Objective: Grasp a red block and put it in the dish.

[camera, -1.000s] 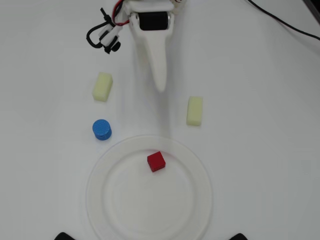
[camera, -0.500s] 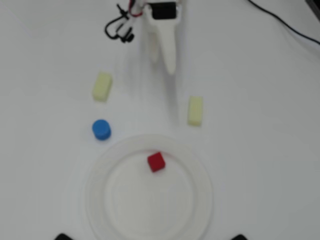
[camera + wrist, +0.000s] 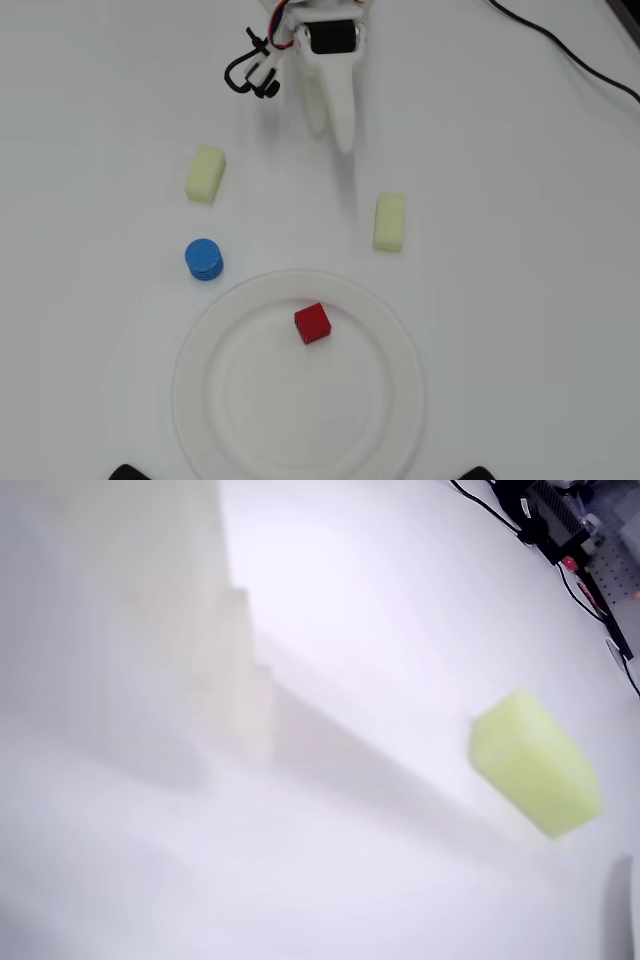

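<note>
The red block (image 3: 313, 323) sits inside the dish (image 3: 400, 400), near the desk's bottom edge in the overhead view. It looks small, light and hard, easy to pinch by two flat sides. The gripper (image 3: 340, 135) is well apart, near the top edge, empty and open.

Bystanders on the white table (image 3: 520, 300)

In the overhead view 2 pale yellow blocks lie flat: 1 at left (image 3: 204, 173), 1 at right (image 3: 389, 222), well apart. A blue cylinder (image 3: 204, 259) stands upright just below the left block. A black cable (image 3: 570, 55) crosses the top right corner. The wrist view shows 1 yellow block (image 3: 535, 762) at right and dark cables (image 3: 540, 520) at the far top right.
</note>
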Motion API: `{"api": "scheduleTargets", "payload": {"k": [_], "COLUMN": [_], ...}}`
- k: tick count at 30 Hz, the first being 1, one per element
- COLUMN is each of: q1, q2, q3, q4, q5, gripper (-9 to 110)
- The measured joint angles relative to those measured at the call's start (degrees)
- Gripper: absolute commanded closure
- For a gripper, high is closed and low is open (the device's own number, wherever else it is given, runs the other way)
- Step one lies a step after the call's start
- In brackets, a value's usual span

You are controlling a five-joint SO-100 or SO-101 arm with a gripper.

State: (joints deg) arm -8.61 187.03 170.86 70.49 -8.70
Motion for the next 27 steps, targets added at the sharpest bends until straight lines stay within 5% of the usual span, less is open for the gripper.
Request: {"api": "scheduleTargets", "payload": {"k": [4, 9, 16, 27], "q1": [0.0, -0.3, -0.3, -1.3], "q2": [0.1, 0.1, 0.1, 0.1], "q3": [1.5, 2.5, 4.1, 4.7], "q4": [3.1, 5.0, 5.1, 5.3], "q5": [1.5, 3.3, 3.4, 2.2], "gripper": [58, 84, 100, 101]}}
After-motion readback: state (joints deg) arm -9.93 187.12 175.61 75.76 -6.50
